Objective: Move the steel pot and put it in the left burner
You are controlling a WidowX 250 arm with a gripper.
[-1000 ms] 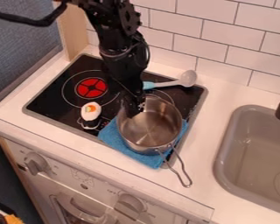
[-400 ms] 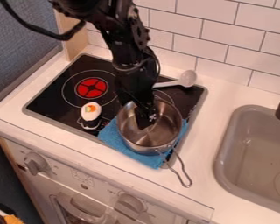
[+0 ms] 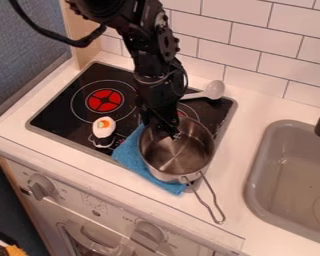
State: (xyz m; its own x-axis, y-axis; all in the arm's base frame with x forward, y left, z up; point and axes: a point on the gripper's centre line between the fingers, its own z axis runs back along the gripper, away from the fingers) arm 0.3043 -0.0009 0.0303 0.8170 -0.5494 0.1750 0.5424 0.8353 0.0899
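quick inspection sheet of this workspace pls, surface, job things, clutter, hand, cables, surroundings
surface: black cooktop set in white counter
job's things: steel pot over the right side, not at the red left burner; whether it is lifted, cannot tell
clutter: blue cloth partly under the pot, spoon behind it, white toy food near the left burner
hand: at the pot's rear rim
cables: black cable, upper left, away from the pot
surroundings: tiled wall, grey sink
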